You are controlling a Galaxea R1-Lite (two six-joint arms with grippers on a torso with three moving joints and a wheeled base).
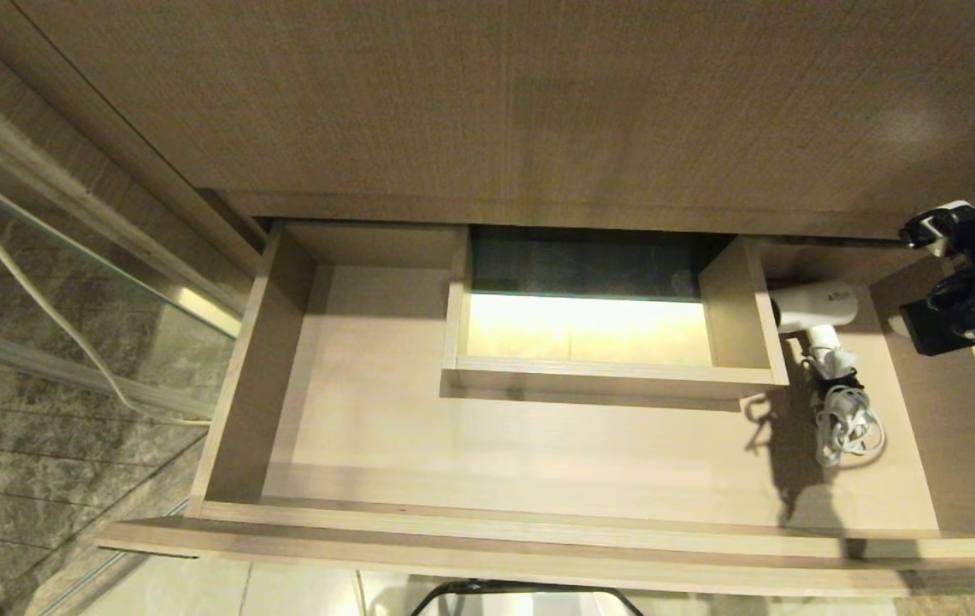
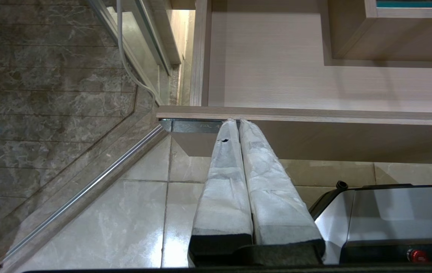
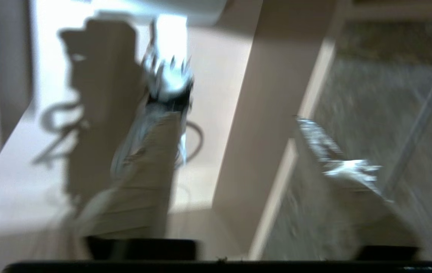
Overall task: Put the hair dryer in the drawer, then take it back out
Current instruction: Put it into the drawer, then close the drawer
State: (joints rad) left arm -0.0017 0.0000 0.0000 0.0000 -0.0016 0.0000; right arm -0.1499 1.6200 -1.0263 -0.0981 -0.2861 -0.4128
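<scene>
A wide drawer [image 1: 351,445] stands pulled fully out beneath a wood-grain countertop [image 1: 487,94], its pale floor lit from above and broken at the back centre by a boxed cut-out [image 1: 735,316] through which a bright patch glows. Marble-look floor tiles [image 1: 43,445] and a glass panel [image 1: 68,282] flank the drawer on the robot's left, with a thin pale cable [image 1: 34,291] trailing across them.

The dryer [image 1: 812,306] lies inside the drawer, in the right-hand bay just beside the cut-out's side wall, barrel toward the back and handle pointing to the drawer front. Its cord [image 1: 847,426], bundled in loops and bound by a dark strap, rests on the drawer floor at the end of the handle, casting a small shadow.

The right gripper [image 3: 238,144] hangs over the drawer's right wall, apart from the dryer; in the blurred right wrist view its two padded fingers [image 3: 147,170] are spread well apart with nothing between them, one over the drawer floor near the cord, the other outside the wall above the tiles. In the head view the arm's dark wrist shows at the far right edge.

The left gripper [image 2: 237,122] is parked low before the drawer front, pads pressed together and empty, tips just under the front's lip.
</scene>
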